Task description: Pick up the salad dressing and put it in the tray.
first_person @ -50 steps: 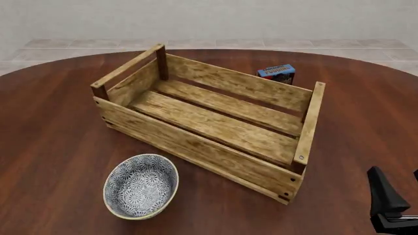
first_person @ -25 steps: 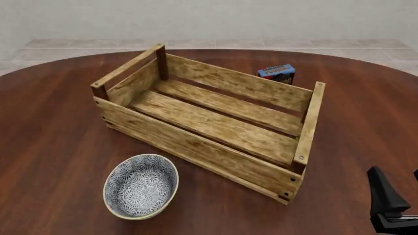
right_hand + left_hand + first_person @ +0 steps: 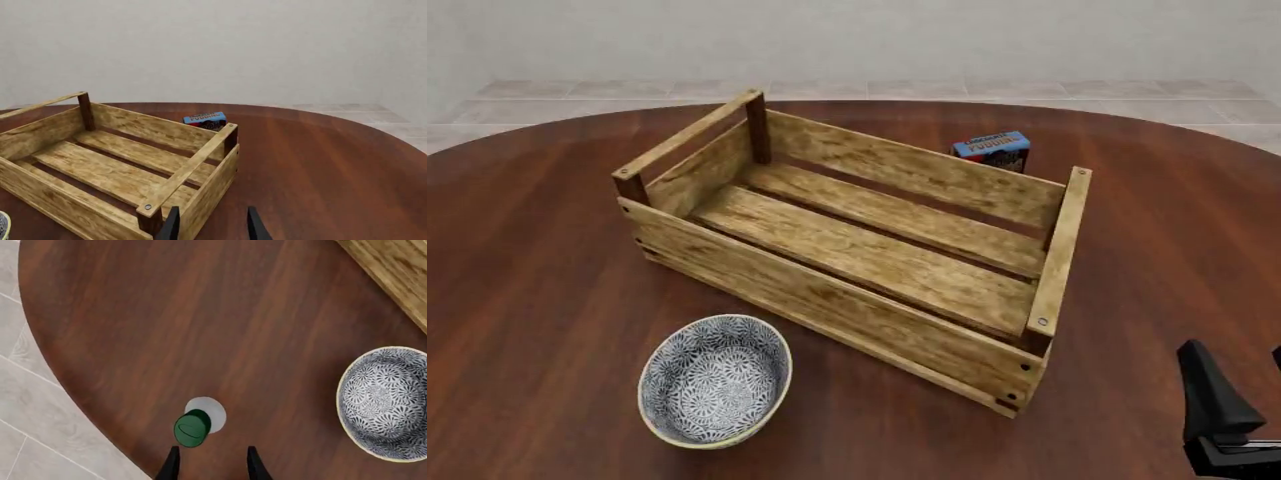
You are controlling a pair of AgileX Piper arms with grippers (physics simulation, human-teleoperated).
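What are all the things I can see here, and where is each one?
Salad dressing: one, white bottle with a dark green cap, standing on the table near its edge, seen only from above in the left wrist view; not in the front view.
Tray: one, light-brown wooden slatted crate with dark corner posts, mid-table, nothing inside.
Bowl: one, blue-and-white patterned, on the table in front of the tray.
Pudding box: one, blue, behind the tray's far wall.
Table: one, round, dark reddish-brown wood.
Left gripper: black, fingers apart, above the bottle.
Right gripper: black, fingers apart, near the tray's right end.
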